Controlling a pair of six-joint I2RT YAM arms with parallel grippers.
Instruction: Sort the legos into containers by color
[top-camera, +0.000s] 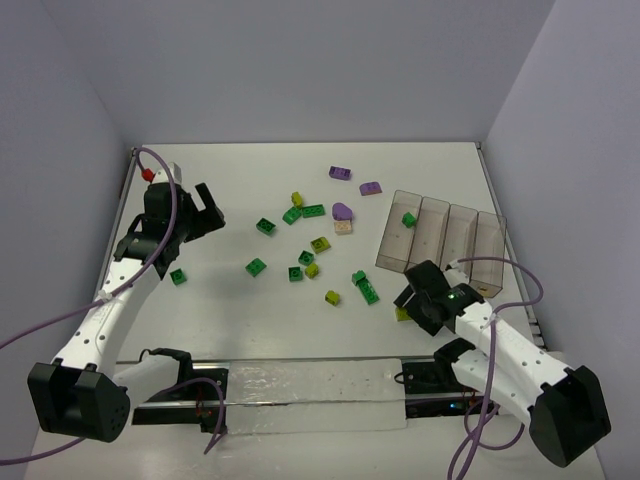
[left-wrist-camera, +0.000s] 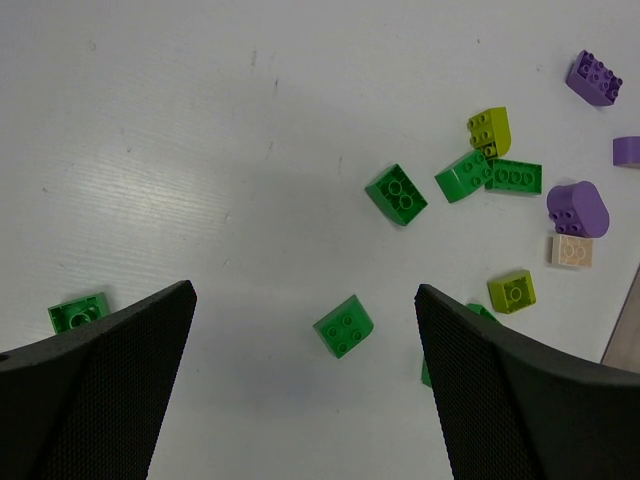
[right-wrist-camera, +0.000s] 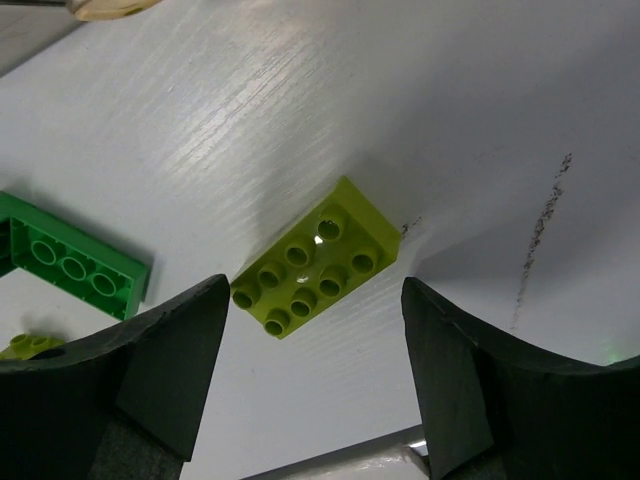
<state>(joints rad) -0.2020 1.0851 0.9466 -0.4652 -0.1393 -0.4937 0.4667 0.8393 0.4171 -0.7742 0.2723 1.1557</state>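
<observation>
One white table (top-camera: 230, 180) carries four joined smoky containers (top-camera: 440, 235) at right. Left claw (top-camera: 208, 212) hovers wide open. Right claw (right-wrist-camera: 312, 290), jaws apart, straddles an untouched yellow-green brick (right-wrist-camera: 315, 257). Legos (top-camera: 306, 258) lie scattered mid-table.

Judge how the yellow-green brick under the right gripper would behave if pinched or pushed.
The yellow-green brick looks like rigid moulded plastic, so it should stay stiff when pinched. Lying flat, studs up, on the smooth table, it would probably slide rather than tip or roll. Its glossy sides may slip unless the open right gripper closes squarely.
</observation>
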